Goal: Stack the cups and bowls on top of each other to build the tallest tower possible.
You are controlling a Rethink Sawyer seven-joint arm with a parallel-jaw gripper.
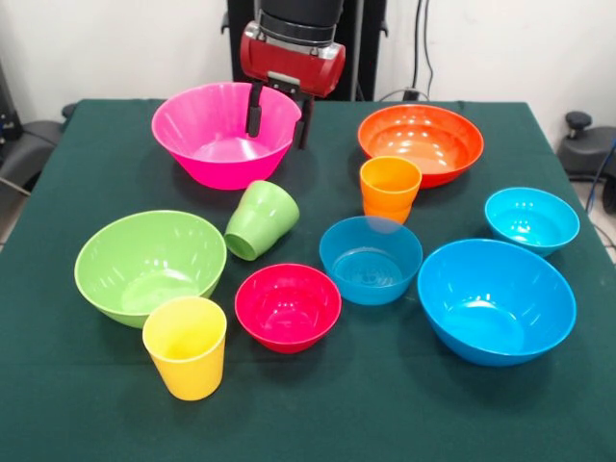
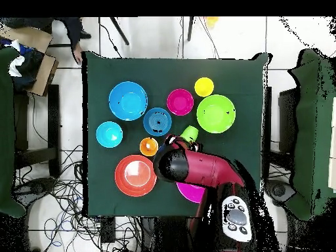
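My gripper is open and empty; its two black fingers hover above the green cup, in front of the large pink bowl at the table's far side. The green cup lies tilted on its side just in front of that bowl. The orange cup stands upright in front of the large orange bowl. The yellow cup stands upright at the near left. The light green bowl, red bowl, two smaller blue bowls and the large blue bowl sit apart on the cloth.
The dark green tablecloth covers the table. In the overhead view my arm hides most of the pink bowl. A person's sleeve shows by the far table corner. Cables lie on the floor.
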